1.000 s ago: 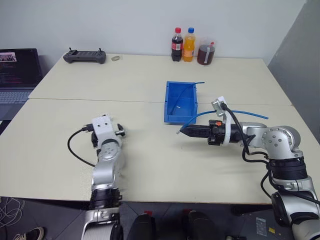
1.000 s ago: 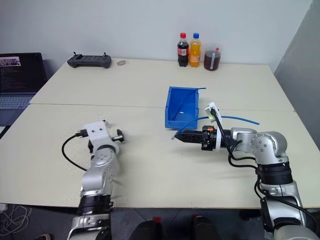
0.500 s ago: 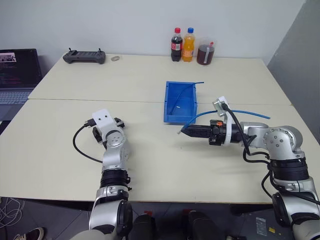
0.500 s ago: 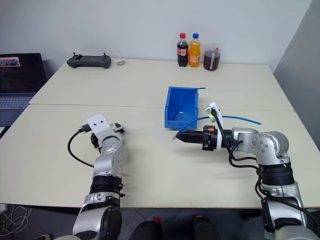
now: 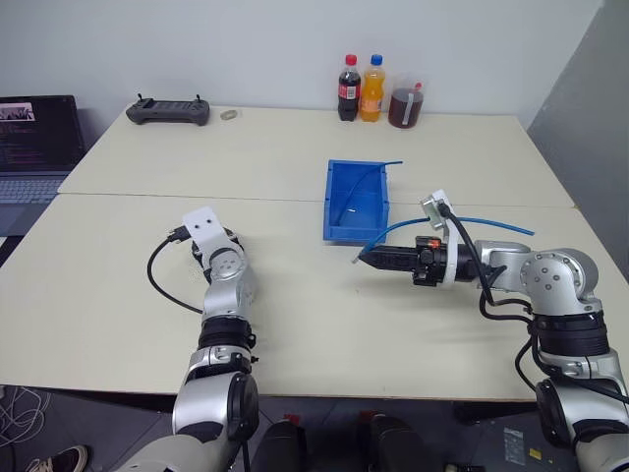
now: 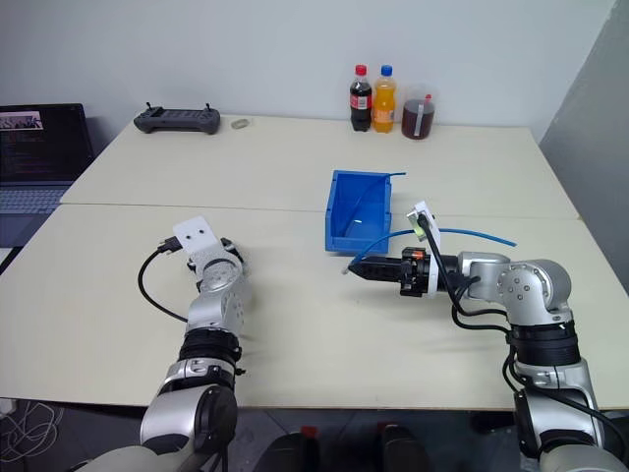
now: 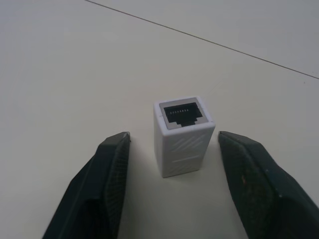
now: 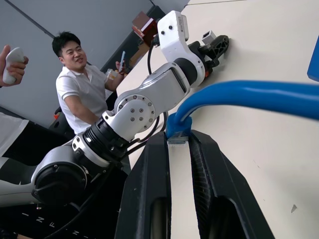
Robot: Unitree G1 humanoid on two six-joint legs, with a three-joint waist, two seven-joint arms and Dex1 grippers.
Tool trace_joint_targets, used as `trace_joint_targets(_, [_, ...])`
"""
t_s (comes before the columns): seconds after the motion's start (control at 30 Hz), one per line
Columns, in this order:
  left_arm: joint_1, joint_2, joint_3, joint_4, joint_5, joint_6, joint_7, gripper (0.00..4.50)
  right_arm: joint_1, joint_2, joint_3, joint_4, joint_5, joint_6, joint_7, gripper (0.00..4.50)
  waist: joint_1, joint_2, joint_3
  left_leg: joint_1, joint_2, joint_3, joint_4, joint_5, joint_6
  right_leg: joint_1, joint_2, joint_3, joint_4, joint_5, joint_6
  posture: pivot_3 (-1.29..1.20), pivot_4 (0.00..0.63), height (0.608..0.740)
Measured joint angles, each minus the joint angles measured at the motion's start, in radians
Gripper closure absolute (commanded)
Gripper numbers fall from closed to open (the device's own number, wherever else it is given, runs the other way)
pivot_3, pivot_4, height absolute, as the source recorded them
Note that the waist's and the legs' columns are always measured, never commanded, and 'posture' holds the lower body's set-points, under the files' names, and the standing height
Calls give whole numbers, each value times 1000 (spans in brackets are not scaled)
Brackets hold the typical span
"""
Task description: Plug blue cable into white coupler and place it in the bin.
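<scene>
The white coupler (image 7: 183,134) stands on end on the table, its dark socket facing up. My left gripper (image 7: 173,135) is open around it, with a gap between the block and each finger. In the head views that gripper (image 5: 232,240) sits low on the table at the left. My right gripper (image 5: 360,258) hovers just in front of the bin (image 5: 328,202), pointing left, shut on the plug end of the blue cable (image 5: 397,227). The cable arcs back over the right arm and sticks out above the table to the right. A length of blue cable (image 5: 366,180) also lies inside the bin.
Two soda bottles (image 5: 359,88) and a jug of dark drink (image 5: 403,104) stand at the table's far edge. A black controller (image 5: 167,110) lies at the far left, with a laptop (image 5: 34,147) beside the table. A person (image 8: 79,84) sits beyond the left arm.
My left arm has reached forward along the table and turned a little, bringing its fingers to either side of the coupler. The right arm and cable have kept still.
</scene>
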Motion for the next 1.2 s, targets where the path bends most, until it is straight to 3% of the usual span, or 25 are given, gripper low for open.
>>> trace_joint_targets(0.2, [0,-8,0,-1,0,-3,7,3676,7,0,0,0,0,0,-1,4251,3,0,0,0,0,0,0,0,0,0,-1,0,0,0,0,0,150,740])
trace_joint_targets(0.47, [23,-9,-5,-40,0,15,-19,3715,9,1,0,-1,-1,-2,-1,4251,4,0,0,0,0,0,0,0,0,0,-1,0,0,0,0,0,150,740])
trace_joint_targets(0.63, [181,76,-135,-252,-2,101,-279,3715,22,-1,6,-34,-4,-14,-1,4251,-1,0,0,0,0,0,0,0,-1,0,0,0,0,0,0,0,150,740])
trace_joint_targets(0.77, [421,301,-299,-555,-41,191,-670,3715,42,-21,19,-64,-44,-51,5,4251,-13,1,1,1,1,2,-2,2,-5,-1,0,1,1,0,-1,0,150,740])
trace_joint_targets(0.87, [480,410,-383,-669,-110,215,-946,3715,40,-17,57,-75,-89,-111,23,4251,-4,2,1,2,1,0,-1,1,-2,0,0,-1,1,0,-1,0,150,740])
trace_joint_targets(1.07, [472,490,-525,-697,-167,72,-1365,3715,24,-2,165,-92,-211,-255,78,4251,-4,2,1,2,1,1,-1,1,-2,0,0,0,0,0,-1,0,150,740])
trace_joint_targets(1.2, [428,487,-591,-582,-144,-67,-1524,3715,3,9,256,-91,-315,-373,124,4251,-5,2,1,3,1,1,-1,1,-1,0,1,0,0,-1,-1,0,150,740])
